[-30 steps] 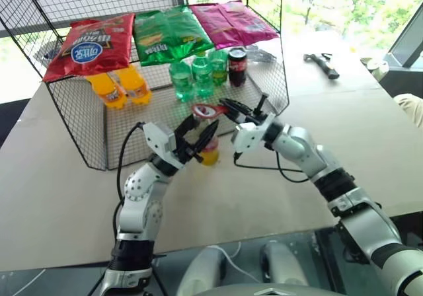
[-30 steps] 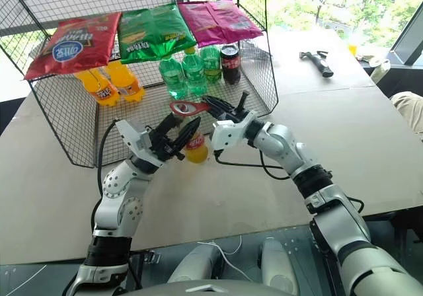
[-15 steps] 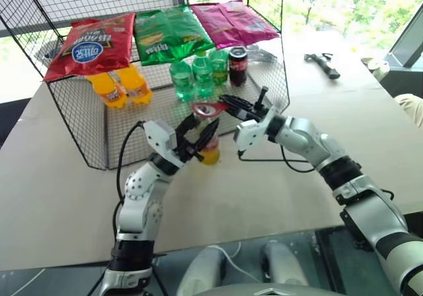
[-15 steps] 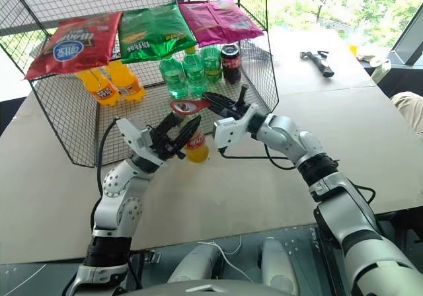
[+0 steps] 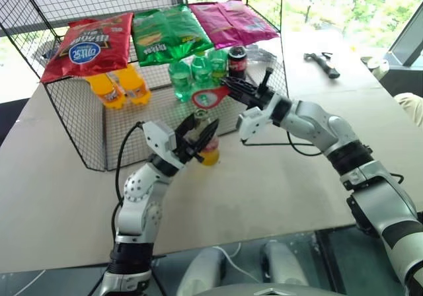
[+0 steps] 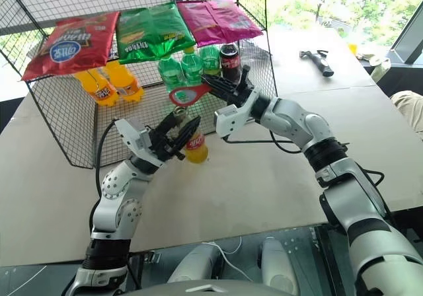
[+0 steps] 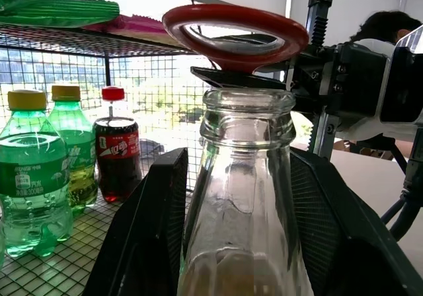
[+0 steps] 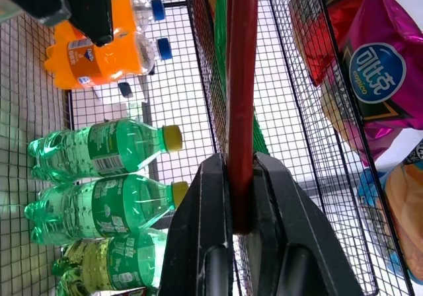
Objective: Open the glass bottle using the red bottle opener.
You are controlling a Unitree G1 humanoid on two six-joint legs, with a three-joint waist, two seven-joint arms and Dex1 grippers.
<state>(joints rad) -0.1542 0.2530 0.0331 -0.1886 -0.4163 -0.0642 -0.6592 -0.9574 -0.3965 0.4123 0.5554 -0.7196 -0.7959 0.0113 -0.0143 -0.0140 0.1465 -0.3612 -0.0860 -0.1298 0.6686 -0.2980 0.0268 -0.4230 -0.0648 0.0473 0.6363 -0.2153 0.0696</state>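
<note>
The glass bottle [image 5: 209,152] stands on the table in front of the wire rack, with orange-yellow drink in its lower part. My left gripper [image 5: 198,136] is shut on it, one black finger [image 7: 151,233] on each side of the neck. In the left wrist view the bottle's mouth [image 7: 247,113] is bare glass with no cap on it. The red bottle opener [image 5: 207,98] hangs just above the mouth, its ring [image 7: 235,30] nearly level. My right gripper [image 5: 232,87] is shut on the opener's handle [image 8: 240,111], reaching in from the right.
The wire rack [image 5: 79,121] behind the bottle holds green bottles [image 5: 188,74], orange bottles [image 5: 119,88] and a dark cola bottle [image 5: 237,59], with snack bags [image 5: 168,35] on top. A tool [image 5: 324,65] lies far right on the table. A person [image 7: 378,26] sits beyond.
My right gripper has lifted the red opener up off the bottle's top and rolled a little. The left gripper and the bottle have stayed put.
</note>
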